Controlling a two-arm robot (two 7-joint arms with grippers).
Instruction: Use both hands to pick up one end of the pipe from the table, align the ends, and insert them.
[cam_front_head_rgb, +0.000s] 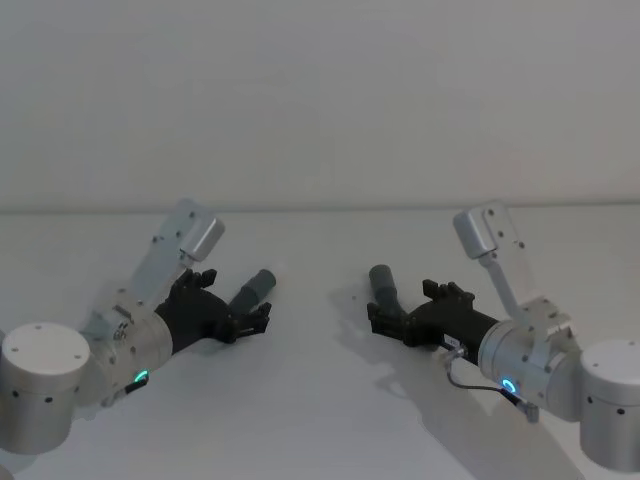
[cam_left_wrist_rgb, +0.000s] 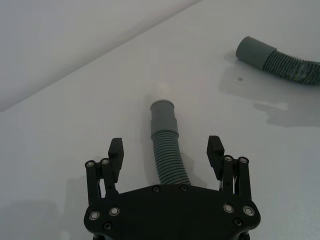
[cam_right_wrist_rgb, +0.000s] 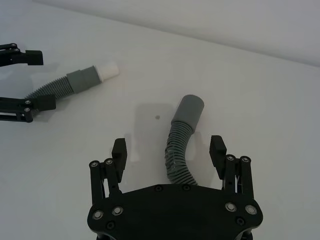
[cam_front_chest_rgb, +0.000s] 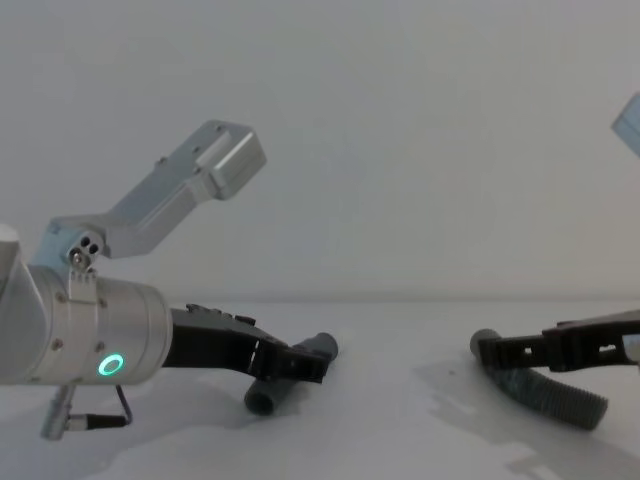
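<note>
Two dark-grey corrugated pipe pieces lie apart on the white table (cam_front_head_rgb: 320, 410). The left piece (cam_front_head_rgb: 255, 288) ends in a grey cuff with a white tip (cam_left_wrist_rgb: 161, 90). My left gripper (cam_left_wrist_rgb: 165, 147) is open and low over it, one finger on each side of the hose (cam_left_wrist_rgb: 167, 160) without touching. The right piece (cam_front_head_rgb: 381, 283) ends in a plain grey cuff (cam_right_wrist_rgb: 190, 107). My right gripper (cam_right_wrist_rgb: 169, 146) straddles its hose the same way, open. In the chest view the left gripper (cam_front_chest_rgb: 295, 365) and right gripper (cam_front_chest_rgb: 505, 350) both sit close to the table, with the two cuffs facing the gap between them.
A plain pale wall rises behind the table's far edge (cam_front_head_rgb: 320, 209). The stretch of table between the two cuffs is bare, with faint smudges (cam_right_wrist_rgb: 157, 118).
</note>
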